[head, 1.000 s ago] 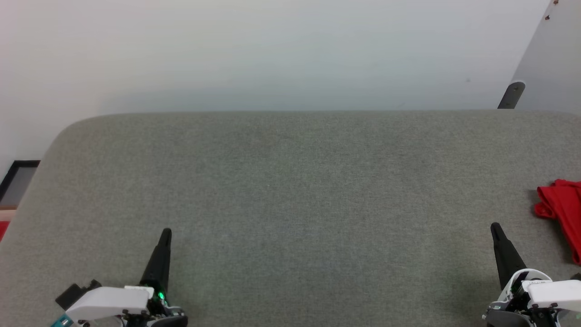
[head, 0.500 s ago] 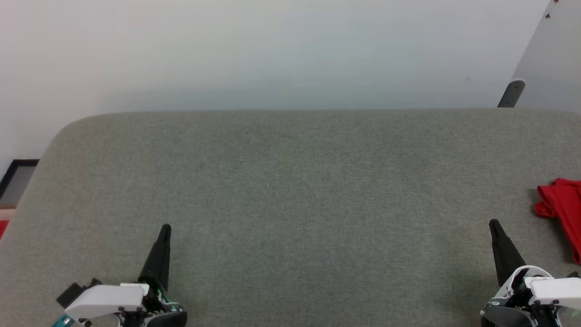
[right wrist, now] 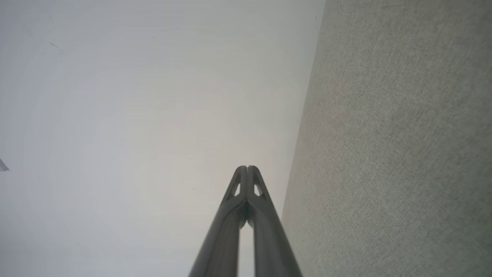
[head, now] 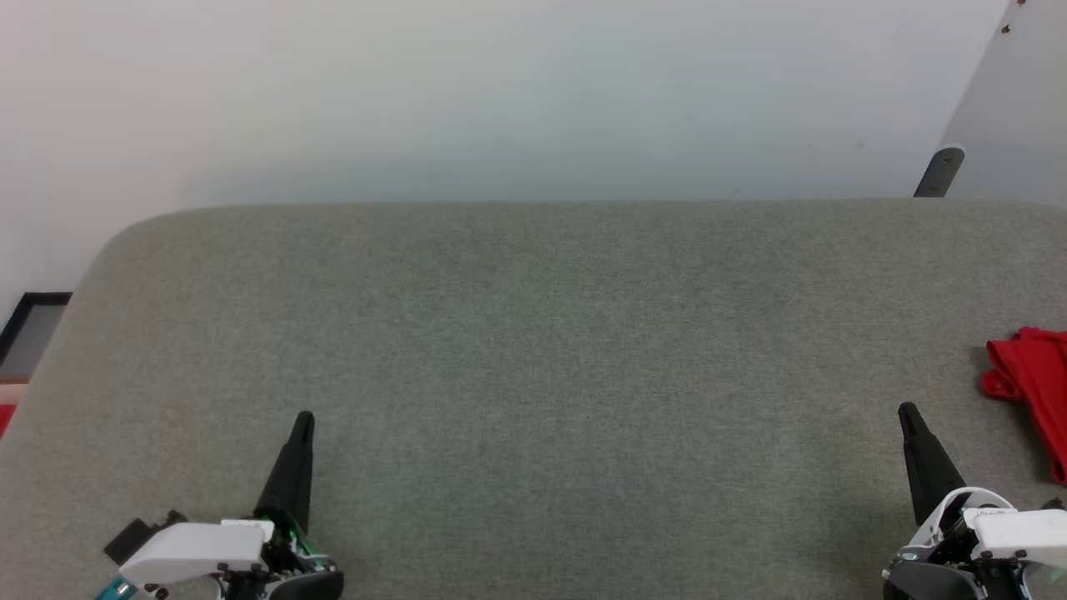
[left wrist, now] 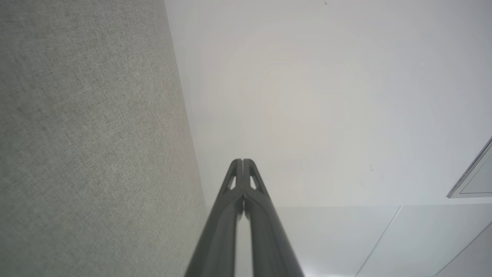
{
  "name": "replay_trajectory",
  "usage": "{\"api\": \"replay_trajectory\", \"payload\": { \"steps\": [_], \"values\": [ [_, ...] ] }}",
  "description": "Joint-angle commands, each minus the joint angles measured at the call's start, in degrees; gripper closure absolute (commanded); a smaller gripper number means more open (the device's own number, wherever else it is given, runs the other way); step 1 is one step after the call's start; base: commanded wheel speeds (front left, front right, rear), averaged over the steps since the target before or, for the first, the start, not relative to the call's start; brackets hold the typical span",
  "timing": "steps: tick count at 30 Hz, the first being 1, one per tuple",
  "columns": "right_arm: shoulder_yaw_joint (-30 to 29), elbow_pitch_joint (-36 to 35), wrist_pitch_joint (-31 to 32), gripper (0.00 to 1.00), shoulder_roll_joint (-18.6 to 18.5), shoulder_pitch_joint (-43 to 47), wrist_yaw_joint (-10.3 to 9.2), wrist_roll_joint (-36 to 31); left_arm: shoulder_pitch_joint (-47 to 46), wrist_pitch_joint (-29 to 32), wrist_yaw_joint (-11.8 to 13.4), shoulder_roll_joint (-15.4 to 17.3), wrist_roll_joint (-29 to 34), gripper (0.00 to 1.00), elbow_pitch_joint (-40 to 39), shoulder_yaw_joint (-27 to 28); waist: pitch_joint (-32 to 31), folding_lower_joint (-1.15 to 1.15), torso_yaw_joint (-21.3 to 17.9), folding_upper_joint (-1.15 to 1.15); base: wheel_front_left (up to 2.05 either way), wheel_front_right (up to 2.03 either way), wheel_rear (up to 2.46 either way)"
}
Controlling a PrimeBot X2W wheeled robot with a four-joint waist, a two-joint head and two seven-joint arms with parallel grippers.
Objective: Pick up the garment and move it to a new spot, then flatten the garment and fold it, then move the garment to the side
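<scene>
The garment [head: 1034, 392] lies bunched as red cloth at the right edge of the grey fabric surface [head: 550, 333], cut off by the frame; its letters and number are hidden. My right gripper [head: 905, 411] is shut and empty, low on the right, a short way left of the garment and apart from it. My left gripper [head: 304, 419] is shut and empty at the lower left. The left wrist view shows the left gripper [left wrist: 243, 161] with tips pressed together. In the right wrist view, the right gripper [right wrist: 248, 168] is closed the same way.
A pale wall [head: 500, 92] rises behind the surface's far edge. A grey panel with a dark bracket [head: 939, 173] stands at the back right. A dark-framed object [head: 29, 333] sits on the floor past the left edge.
The head view shifted slightly between the oldest frame and half a second ago, so everything sits a little higher. Both grippers stay shut and the garment has not moved.
</scene>
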Motion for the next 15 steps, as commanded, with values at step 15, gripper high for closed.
{"api": "replay_trajectory", "payload": {
  "steps": [15],
  "values": [
    [0.0, 0.0, 0.1, 1.0, 0.2, -0.2, 0.02, 0.3, -0.6, 0.1, -0.3, -0.1, -0.2, 1.0, 0.1, 0.1, 0.0, 0.0, 0.0, 0.0, 0.0, 0.0, 0.0]
  ]
}}
